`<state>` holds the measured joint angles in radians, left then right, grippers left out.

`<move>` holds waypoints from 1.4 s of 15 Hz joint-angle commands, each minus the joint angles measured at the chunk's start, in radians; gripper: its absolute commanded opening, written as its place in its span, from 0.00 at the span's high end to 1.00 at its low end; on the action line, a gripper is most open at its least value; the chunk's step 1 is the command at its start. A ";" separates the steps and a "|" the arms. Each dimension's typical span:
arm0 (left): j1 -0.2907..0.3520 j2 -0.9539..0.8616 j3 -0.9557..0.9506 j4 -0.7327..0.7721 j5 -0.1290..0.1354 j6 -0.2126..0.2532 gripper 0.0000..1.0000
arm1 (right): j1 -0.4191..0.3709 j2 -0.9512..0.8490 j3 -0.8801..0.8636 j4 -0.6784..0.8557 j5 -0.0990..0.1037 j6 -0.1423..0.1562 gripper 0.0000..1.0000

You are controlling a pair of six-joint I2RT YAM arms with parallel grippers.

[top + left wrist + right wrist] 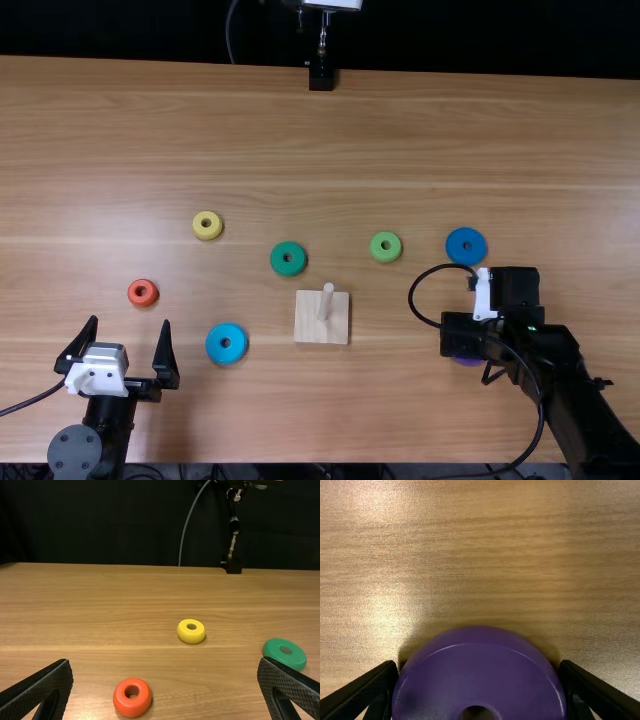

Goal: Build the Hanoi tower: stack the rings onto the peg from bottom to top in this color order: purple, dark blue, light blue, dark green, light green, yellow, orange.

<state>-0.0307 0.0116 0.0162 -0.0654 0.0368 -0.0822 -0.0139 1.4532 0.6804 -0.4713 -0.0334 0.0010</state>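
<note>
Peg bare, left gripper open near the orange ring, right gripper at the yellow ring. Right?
Wrong ring: the right wrist view shows the right gripper at the purple ring. Peg is bare, left gripper open near the orange ring.

A robot lab: black left arm [112,415], black right arm [590,410], wooden table [300,150], dark backdrop [480,35].

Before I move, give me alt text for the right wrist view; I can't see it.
Purple ring clasped between the two black fingers of the right end effector, its center hole partly cut off by the bottom edge. Light brown wooden table beyond.
</note>
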 commanded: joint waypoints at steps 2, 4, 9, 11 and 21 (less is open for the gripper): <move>0.006 -0.012 -0.016 -0.017 0.007 0.005 0.00 | 0.000 0.009 0.071 -0.016 -0.005 0.012 1.00; 0.006 -0.012 -0.016 -0.017 0.007 0.005 0.00 | 0.017 0.004 0.157 -0.088 -0.003 0.006 1.00; 0.006 -0.012 -0.016 -0.017 0.007 0.003 0.00 | 0.170 0.004 0.490 -0.544 -0.005 0.008 1.00; 0.006 -0.012 -0.016 -0.017 0.007 0.005 0.00 | 0.239 0.006 0.614 -0.634 -0.007 0.008 1.00; 0.006 -0.012 -0.016 -0.017 0.007 0.005 0.00 | 0.580 0.088 0.958 -0.671 -0.007 0.005 1.00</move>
<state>-0.0311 0.0120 0.0166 -0.0654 0.0364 -0.0826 0.5549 1.5181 1.6119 -1.1419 -0.0341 0.0021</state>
